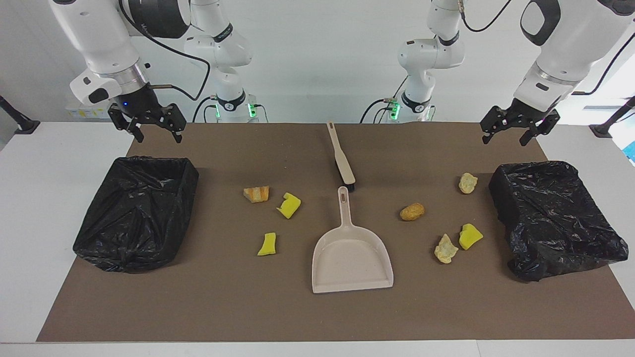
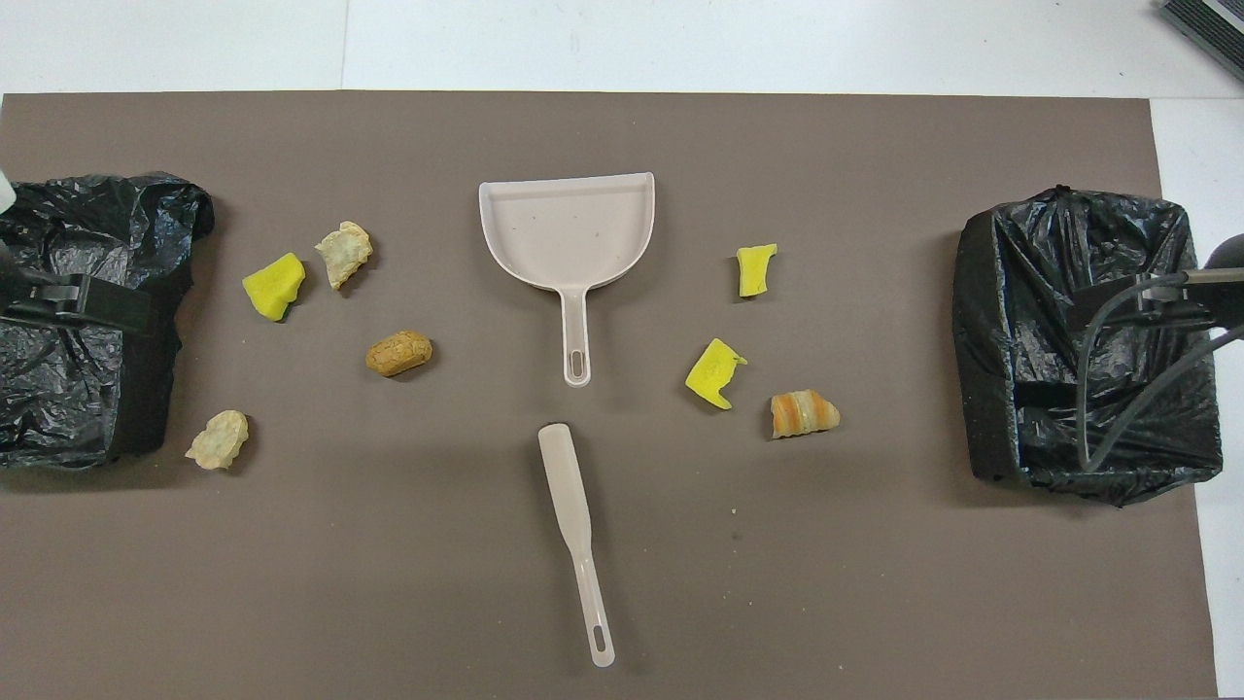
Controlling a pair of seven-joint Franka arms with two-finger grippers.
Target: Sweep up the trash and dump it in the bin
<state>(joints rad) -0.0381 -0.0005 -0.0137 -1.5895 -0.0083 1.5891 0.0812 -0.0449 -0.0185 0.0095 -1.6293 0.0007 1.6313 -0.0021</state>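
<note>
Several trash chunks lie scattered on the brown mat (image 1: 223,297). Toward the right arm's end are a bread lump (image 1: 256,194) (image 2: 803,413) and two yellow sponge bits (image 1: 289,205) (image 1: 267,244). Toward the left arm's end are a tan lump (image 1: 412,211) (image 2: 398,353), two pale lumps (image 1: 468,183) (image 1: 445,249) and a yellow sponge bit (image 1: 470,236) (image 2: 273,286). A bin (image 1: 139,208) (image 2: 1088,350) lined with a black bag stands at the right arm's end, and another bin (image 1: 555,218) (image 2: 87,321) stands at the left arm's end. My right gripper (image 1: 155,135) and left gripper (image 1: 516,135) hang open and empty over the bins at their own ends.
A beige dustpan (image 1: 352,253) (image 2: 569,233) lies mid-mat, its handle pointing toward the robots. A beige brush (image 1: 342,158) (image 2: 575,535) lies just nearer to the robots than the dustpan, its black bristles by the dustpan's handle. White table (image 1: 49,198) surrounds the mat.
</note>
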